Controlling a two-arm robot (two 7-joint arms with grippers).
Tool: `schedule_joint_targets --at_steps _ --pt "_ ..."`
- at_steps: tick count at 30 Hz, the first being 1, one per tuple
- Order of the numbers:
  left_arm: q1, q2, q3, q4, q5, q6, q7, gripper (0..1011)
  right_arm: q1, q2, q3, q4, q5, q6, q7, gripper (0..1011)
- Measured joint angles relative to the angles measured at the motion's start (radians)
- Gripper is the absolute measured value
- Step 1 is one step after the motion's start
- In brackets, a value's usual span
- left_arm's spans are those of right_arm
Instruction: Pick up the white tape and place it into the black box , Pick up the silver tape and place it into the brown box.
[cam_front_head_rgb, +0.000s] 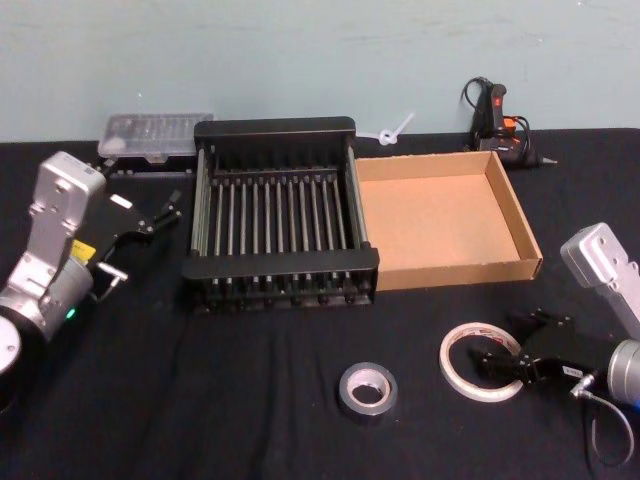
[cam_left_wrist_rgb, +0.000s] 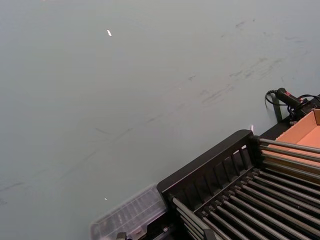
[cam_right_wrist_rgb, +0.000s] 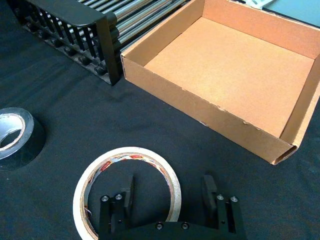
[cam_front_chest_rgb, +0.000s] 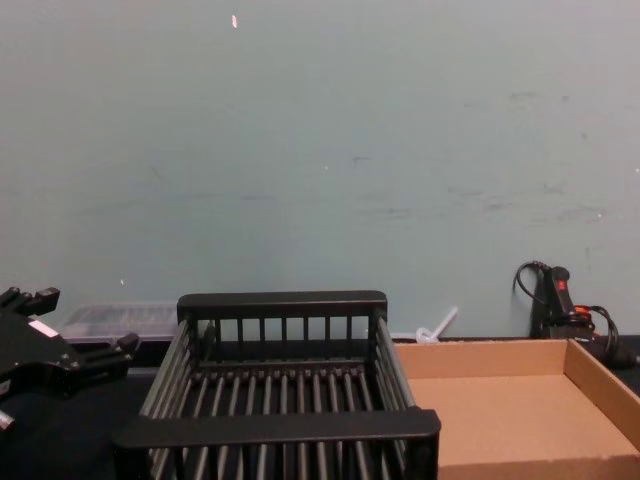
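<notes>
The white tape (cam_front_head_rgb: 478, 362) lies flat on the black cloth at the front right, a thin pale ring (cam_right_wrist_rgb: 127, 155) with red print inside. My right gripper (cam_front_head_rgb: 503, 362) is open and low over its right side. One finger (cam_right_wrist_rgb: 127, 192) stands inside the ring and the other (cam_right_wrist_rgb: 210, 192) outside it, so they straddle the ring's wall. The silver tape (cam_front_head_rgb: 367, 390) lies flat to the left of it (cam_right_wrist_rgb: 15, 135). The black box (cam_front_head_rgb: 280, 262) stands mid-table with the brown box (cam_front_head_rgb: 455, 268) against its right side. My left gripper (cam_front_head_rgb: 138, 243) hangs open left of the black box.
A clear plastic case (cam_front_head_rgb: 155, 135) lies left of the black box's back end at the back left. A glue gun (cam_front_head_rgb: 500, 120) with its cable and a white strip (cam_front_head_rgb: 392, 130) lie at the back right. A pale green wall closes off the far table edge.
</notes>
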Motion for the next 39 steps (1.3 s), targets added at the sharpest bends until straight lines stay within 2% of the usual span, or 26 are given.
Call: schedule_joint_targets --at_steps 6,9,10,11,12,14,16,17,21,26,39 --pt "0.000 0.000 0.000 0.000 0.000 0.000 0.000 1001 0.000 0.000 0.000 0.000 0.000 0.000 0.000 748" --pt "0.000 0.000 0.000 0.000 0.000 0.000 0.000 1001 0.000 0.000 0.000 0.000 0.000 0.000 -0.001 630" --pt "0.000 0.000 0.000 0.000 0.000 0.000 0.000 1001 0.000 0.000 0.000 0.000 0.000 0.000 -0.001 630" --pt "0.000 0.000 0.000 0.000 0.000 0.000 0.000 1001 0.000 0.000 0.000 0.000 0.000 0.000 -0.001 572" --pt "0.000 0.000 0.000 0.000 0.000 0.000 0.000 1001 0.000 0.000 0.000 0.000 0.000 0.000 -0.001 572" --pt "0.000 0.000 0.000 0.000 0.000 0.000 0.000 1001 0.000 0.000 0.000 0.000 0.000 0.000 -0.001 449" --pt "0.000 0.000 0.000 0.000 0.000 0.000 0.000 1001 0.000 0.000 0.000 0.000 0.000 0.000 -0.001 386" --pt "0.000 0.000 0.000 0.000 0.000 0.000 0.000 1001 0.000 0.000 0.000 0.000 0.000 0.000 -0.001 386" --pt "0.000 0.000 0.000 0.000 0.000 0.000 0.000 1001 0.000 0.000 0.000 0.000 0.000 0.000 -0.001 227" --pt "0.000 0.000 0.000 0.000 0.000 0.000 0.000 1002 0.000 0.000 0.000 0.000 0.000 0.000 -0.001 105" --pt "0.000 0.000 0.000 0.000 0.000 0.000 0.000 1001 0.000 0.000 0.000 0.000 0.000 0.000 -0.001 97"
